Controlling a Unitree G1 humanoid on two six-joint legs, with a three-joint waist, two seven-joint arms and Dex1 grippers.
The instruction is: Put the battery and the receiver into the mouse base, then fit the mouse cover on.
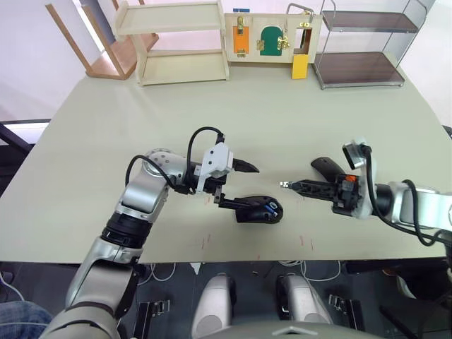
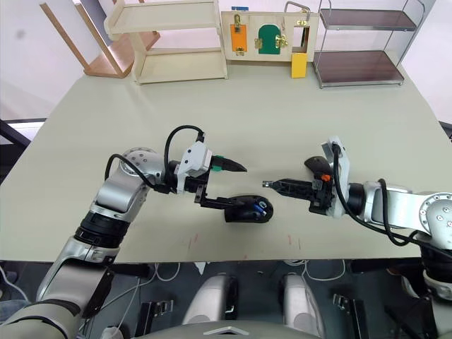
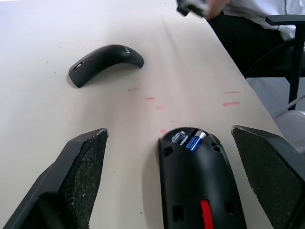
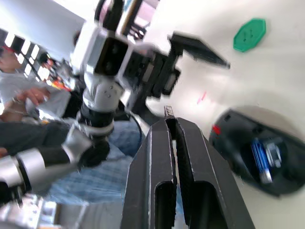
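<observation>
The black mouse base [image 1: 258,210] lies near the table's front edge, its hollows facing up. The blue battery [image 3: 195,141] sits in the hollow at its end, with a small silvery part beside it. My left gripper [image 1: 248,188] is open, one finger on each side of the base and clear of it. Right of the base, my right gripper [image 1: 284,186] points at it from a short gap away. It is shut, and a tiny grey piece, the receiver [image 4: 167,111], pokes out at its tip. The glossy mouse cover [image 1: 325,167] lies on the table behind the right gripper.
A green disc [image 4: 249,34] lies on the table beyond the left gripper. A pale wooden shelf [image 1: 180,42], a latch board [image 1: 272,37] and a wire rack [image 1: 360,49] line the far edge. A person [image 4: 28,90] sits beside the table. Red marks [image 1: 305,244] dot the front strip.
</observation>
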